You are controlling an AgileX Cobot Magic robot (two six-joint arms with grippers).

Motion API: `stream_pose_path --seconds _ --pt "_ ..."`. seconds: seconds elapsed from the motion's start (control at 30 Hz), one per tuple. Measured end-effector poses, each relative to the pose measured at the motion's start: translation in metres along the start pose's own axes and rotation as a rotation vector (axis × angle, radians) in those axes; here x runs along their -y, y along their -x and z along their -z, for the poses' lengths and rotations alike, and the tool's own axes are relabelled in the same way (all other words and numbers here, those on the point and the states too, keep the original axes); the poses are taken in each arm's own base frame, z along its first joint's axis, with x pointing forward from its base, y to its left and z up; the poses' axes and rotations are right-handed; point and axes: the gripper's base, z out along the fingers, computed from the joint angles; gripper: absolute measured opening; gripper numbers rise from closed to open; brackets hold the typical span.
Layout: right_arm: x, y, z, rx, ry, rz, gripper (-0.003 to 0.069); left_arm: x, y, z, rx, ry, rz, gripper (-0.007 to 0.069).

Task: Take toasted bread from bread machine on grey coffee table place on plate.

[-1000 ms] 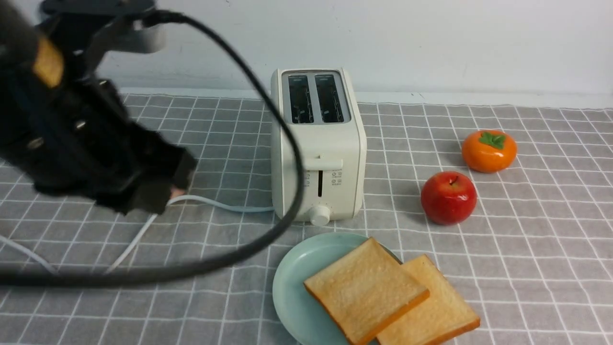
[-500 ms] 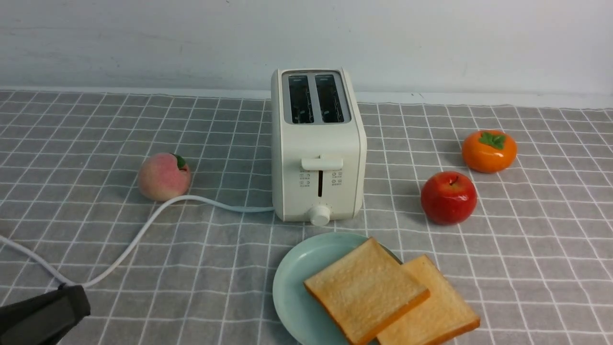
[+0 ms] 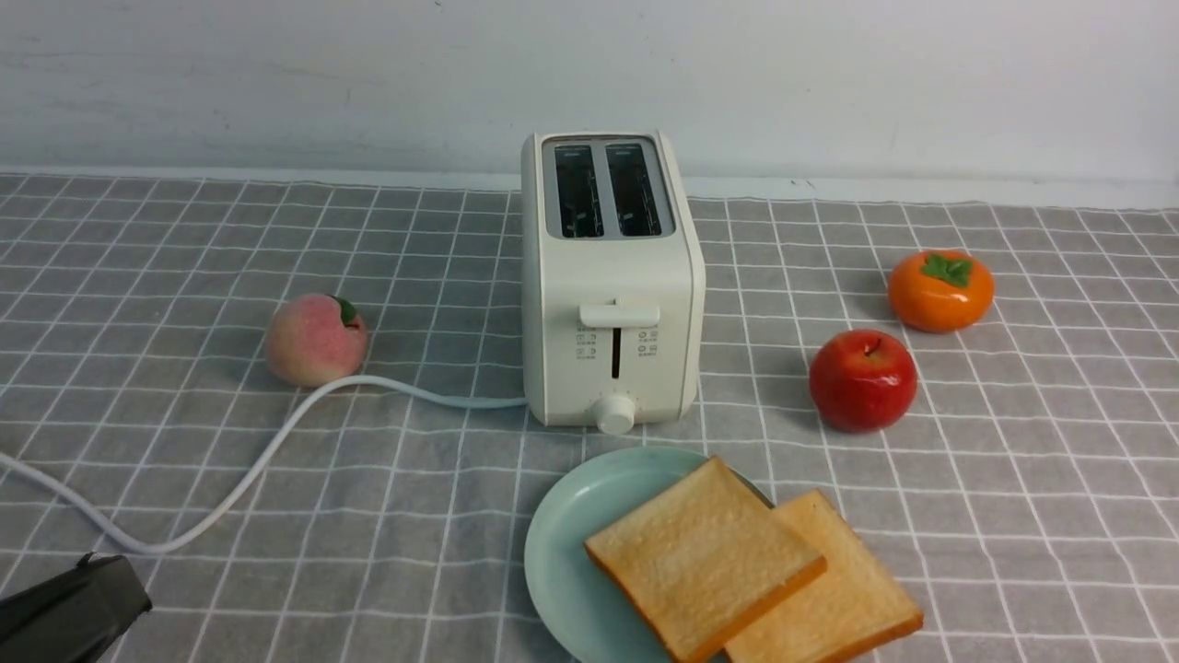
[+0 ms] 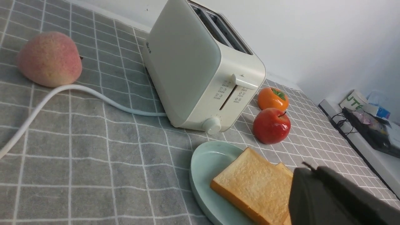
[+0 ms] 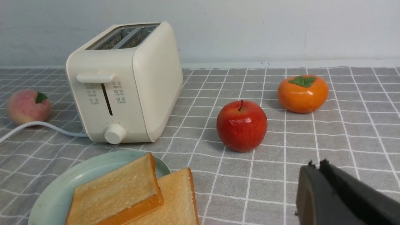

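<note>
Both thick square golden slices of toasted bread (image 3: 705, 557) lie flat on the round mint-green plate (image 3: 560, 543). One overlaps the other, and the lower slice pokes past the rim, probably because the plate can't fit two side by side. The slots of the cream-white two-slot bread machine (image 3: 612, 304) just behind are empty, so I'd call this done. The left gripper (image 4: 309, 175) and right gripper (image 5: 315, 170) hang well above the grey checked-cloth coffee table (image 3: 1013, 516), fingers pressed together on nothing, looking parked clear of the food.
</note>
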Motion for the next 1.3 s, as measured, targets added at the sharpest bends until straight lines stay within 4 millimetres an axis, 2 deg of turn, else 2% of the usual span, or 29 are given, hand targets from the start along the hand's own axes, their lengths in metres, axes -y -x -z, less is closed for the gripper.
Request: stream_pose_path --seconds 0.43,0.6,0.67,0.73,0.77,0.83,0.9,1.0,1.03,1.07,1.1,1.3 --pt "0.000 0.000 0.000 0.000 0.000 0.000 0.0032 -0.002 -0.002 0.000 -0.016 0.010 0.008 -0.0014" --pt "0.000 0.000 0.000 0.000 0.000 0.000 0.0033 -0.011 0.001 0.001 0.038 0.139 0.009 -0.0014" --pt "0.000 0.000 0.000 0.000 0.000 0.000 0.0033 -0.014 0.001 0.002 0.063 0.171 -0.009 -0.0014" --pt "0.000 0.000 0.000 0.000 0.000 0.000 0.0034 -0.021 -0.004 0.007 0.089 0.209 -0.180 -0.0014" --pt "0.000 0.000 0.000 0.000 0.000 0.000 0.0035 -0.021 -0.004 0.007 0.093 0.211 -0.199 -0.0014" --pt "0.000 0.000 0.000 0.000 0.000 0.001 0.0038 -0.034 -0.018 0.009 0.081 0.264 -0.410 -0.0013" --pt "0.000 0.000 0.000 0.000 0.000 0.001 0.0040 -0.044 -0.031 0.009 0.060 0.312 -0.491 -0.0013" --pt "0.000 0.000 0.000 0.000 0.000 0.001 0.0045 -0.057 -0.048 0.008 0.065 0.359 -0.475 -0.0013" --pt "0.000 0.000 0.000 0.000 0.000 0.001 0.0047 -0.064 -0.056 0.007 0.071 0.383 -0.435 -0.0013" --pt "0.000 0.000 0.000 0.000 0.000 0.001 0.0048 -0.064 -0.056 0.007 0.073 0.380 -0.427 -0.0013" --pt "0.000 0.000 0.000 0.000 0.000 0.001 0.0051 -0.069 -0.064 0.005 0.065 0.402 -0.348 -0.0013" --pt "0.000 0.000 0.000 0.000 0.000 0.001 0.0061 -0.075 -0.075 0.006 -0.040 0.435 -0.294 -0.0012"
